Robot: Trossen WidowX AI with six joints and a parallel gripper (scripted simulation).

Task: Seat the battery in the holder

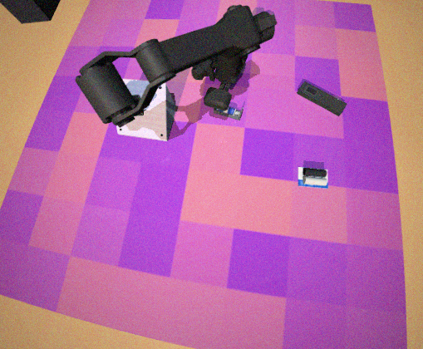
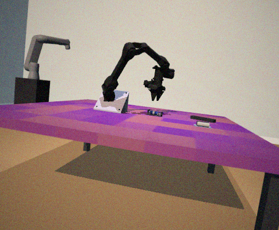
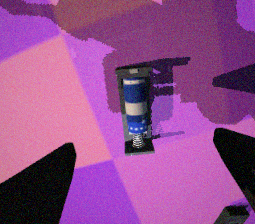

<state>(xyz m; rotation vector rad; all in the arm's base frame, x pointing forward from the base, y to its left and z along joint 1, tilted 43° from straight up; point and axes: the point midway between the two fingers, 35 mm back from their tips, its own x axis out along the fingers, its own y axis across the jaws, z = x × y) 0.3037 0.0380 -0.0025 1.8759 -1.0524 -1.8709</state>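
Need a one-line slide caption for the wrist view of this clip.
Open end effector hovering above the blue-and-white battery lying lengthwise in its dark holder on the purple-and-pink mat.

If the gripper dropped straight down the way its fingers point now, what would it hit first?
Most likely the battery lying in its holder. The open gripper hangs above the table with the pair roughly centred below it in the wrist view. Depth is hard to judge, so a fingertip might meet the mat beside it.

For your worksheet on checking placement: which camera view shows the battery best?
The wrist view: the blue-and-white battery lies lengthwise in its dark holder, seen from overhead. In the top view the arm partly hides it; in the exterior view it is a tiny sliver.
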